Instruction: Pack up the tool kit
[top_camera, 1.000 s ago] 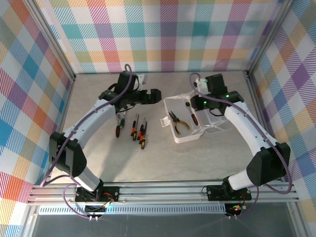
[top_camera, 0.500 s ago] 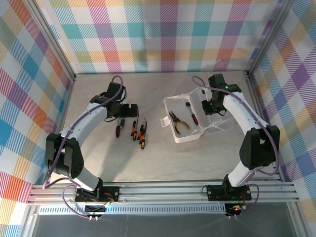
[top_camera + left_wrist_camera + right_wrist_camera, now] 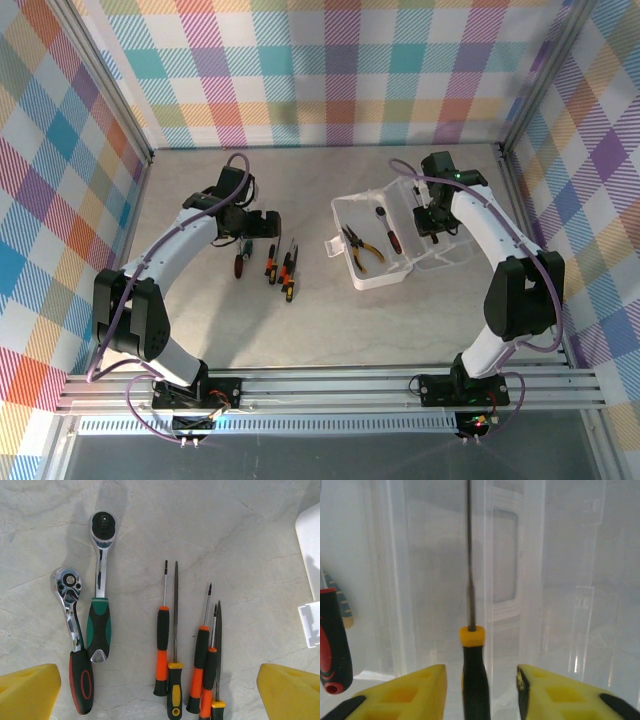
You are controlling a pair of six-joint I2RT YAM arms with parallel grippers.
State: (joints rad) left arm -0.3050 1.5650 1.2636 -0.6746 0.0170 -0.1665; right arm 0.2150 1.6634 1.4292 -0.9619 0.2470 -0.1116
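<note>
Black screwdriver (image 3: pixel 475 675) cropped below, seemingly ungripped.

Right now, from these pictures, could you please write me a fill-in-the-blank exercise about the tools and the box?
1. The pliers inside the box have ___ handles.
2. Beside the green-handled ratchet lies a second ratchet, whose handle is black and ___.
3. The left claw hangs ___ above the screwdrivers, holding nothing.
4. The slim tool between the fingers of the right claw has a ___ handle with a yellow collar.

Missing words: yellow; red; open; black
</note>
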